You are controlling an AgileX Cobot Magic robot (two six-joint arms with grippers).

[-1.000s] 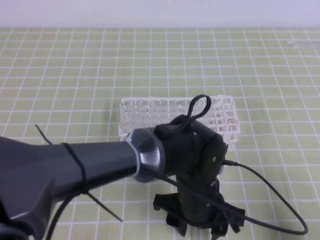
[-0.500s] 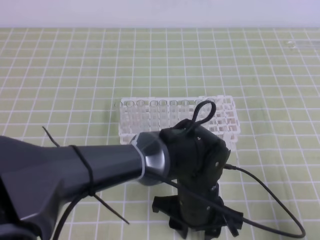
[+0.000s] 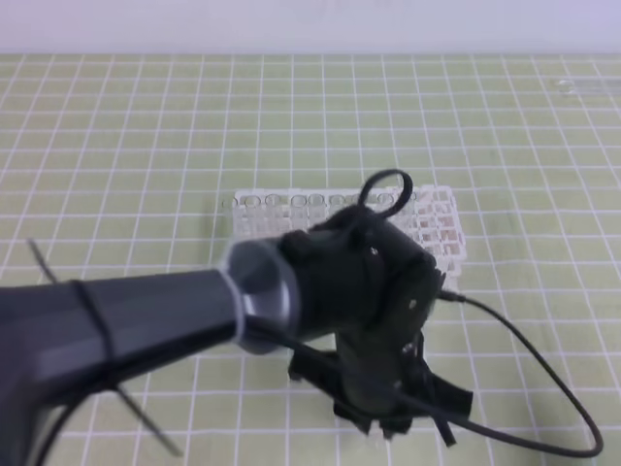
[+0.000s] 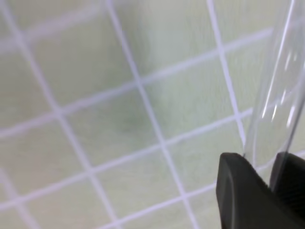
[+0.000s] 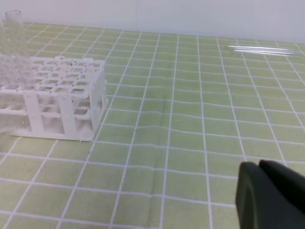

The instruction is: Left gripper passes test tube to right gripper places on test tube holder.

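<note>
Test tube point(image 4: 276, 90) was between black fingers point(image 4: 243, 195) of left gripper point(image 4: 274, 186), clamped at lower part, rising toward upper right above green grid mat point(image 4: 109, 119). Right gripper point(image 5: 271, 195) was closed, empty, low over mat. Test tube holder point(image 5: 62, 95) stood apart, left of it.

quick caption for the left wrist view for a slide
Left gripper closed on a clear test tube above the green grid mat.

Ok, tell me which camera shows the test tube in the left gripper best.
The left wrist view: the test tube runs up from between the left gripper fingers, clear against the mat. In the high view the arm hides it. The right wrist view shows only other tubes.
</note>
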